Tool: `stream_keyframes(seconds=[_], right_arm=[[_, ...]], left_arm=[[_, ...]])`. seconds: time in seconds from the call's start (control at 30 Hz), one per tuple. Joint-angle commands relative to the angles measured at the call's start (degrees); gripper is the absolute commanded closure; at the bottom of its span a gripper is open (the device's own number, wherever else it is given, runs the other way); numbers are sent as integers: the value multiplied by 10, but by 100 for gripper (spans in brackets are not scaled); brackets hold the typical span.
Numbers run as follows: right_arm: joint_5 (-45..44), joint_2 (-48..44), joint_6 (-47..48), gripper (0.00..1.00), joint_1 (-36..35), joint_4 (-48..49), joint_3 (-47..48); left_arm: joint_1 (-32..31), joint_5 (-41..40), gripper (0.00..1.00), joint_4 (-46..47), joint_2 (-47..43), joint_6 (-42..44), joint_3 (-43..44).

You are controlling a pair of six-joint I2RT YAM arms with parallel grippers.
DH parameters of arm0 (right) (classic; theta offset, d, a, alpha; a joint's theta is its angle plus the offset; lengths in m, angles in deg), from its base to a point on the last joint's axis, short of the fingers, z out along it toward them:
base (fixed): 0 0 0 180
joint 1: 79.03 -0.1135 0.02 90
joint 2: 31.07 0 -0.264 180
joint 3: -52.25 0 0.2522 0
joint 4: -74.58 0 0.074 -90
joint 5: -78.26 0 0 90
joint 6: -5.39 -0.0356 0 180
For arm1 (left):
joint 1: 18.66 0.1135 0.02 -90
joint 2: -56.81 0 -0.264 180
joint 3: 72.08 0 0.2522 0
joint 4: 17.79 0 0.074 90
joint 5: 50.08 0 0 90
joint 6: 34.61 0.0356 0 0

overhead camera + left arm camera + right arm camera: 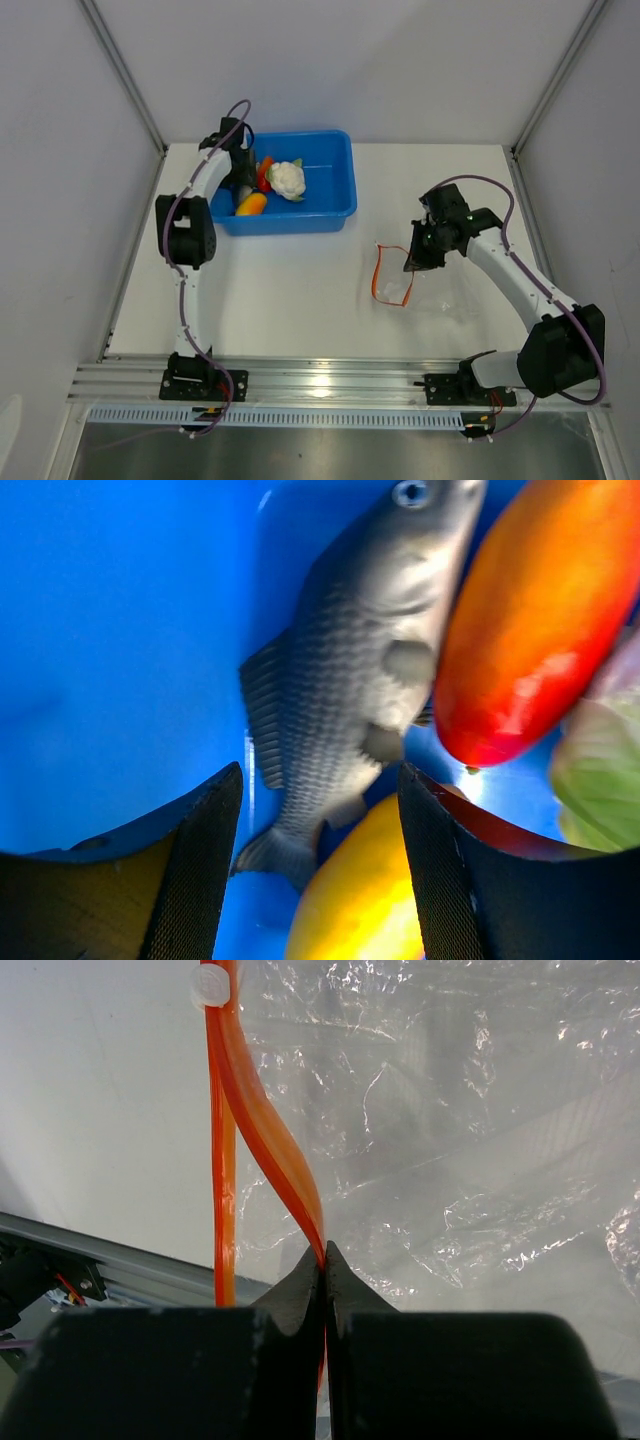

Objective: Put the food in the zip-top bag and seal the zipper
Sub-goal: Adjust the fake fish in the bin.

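Left gripper [320, 780] gapes inside the blue tub [100, 630] astride the fish [350, 660]; pepper [530, 620] crowds at 2 o'clock, orange piece [355, 900] at 6. Right gripper [323, 1255] pinches the zipper [265, 1110]; zip-top bag [480, 1160] sits at the tub's 4 o'clock.

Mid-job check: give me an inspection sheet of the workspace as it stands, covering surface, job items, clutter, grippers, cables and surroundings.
Surface: white table, no spills seen.
Job's things: fish, cauliflower, red pepper and orange piece all lie in the blue tub; the clear bag rests on the table, zipper unsealed.
Clutter: nothing seen.
Grippers: left gripper open in the tub, fingers either side of the fish's tail; right gripper shut on the zipper.
Cables: purple cables loop along both arms, clear of tub and bag.
Surroundings: white walls, metal frame posts, a rail at the near edge.
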Motion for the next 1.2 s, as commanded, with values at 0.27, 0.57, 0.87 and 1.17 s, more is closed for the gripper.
stream_keyframes(seconds=[0.27, 0.57, 0.87, 1.17], right_arm=[[16, 24, -2, 100, 5, 23, 5], [14, 21, 5, 100, 14, 20, 0], [17, 20, 15, 100, 23, 22, -1], [17, 13, 18, 100, 30, 27, -1]], left_arm=[[10, 39, 27, -15, 44, 15, 60], [10, 37, 37, -41, 64, 3, 80], [11, 58, 70, -35, 65, -2, 84], [11, 51, 99, -45, 42, -18, 77]])
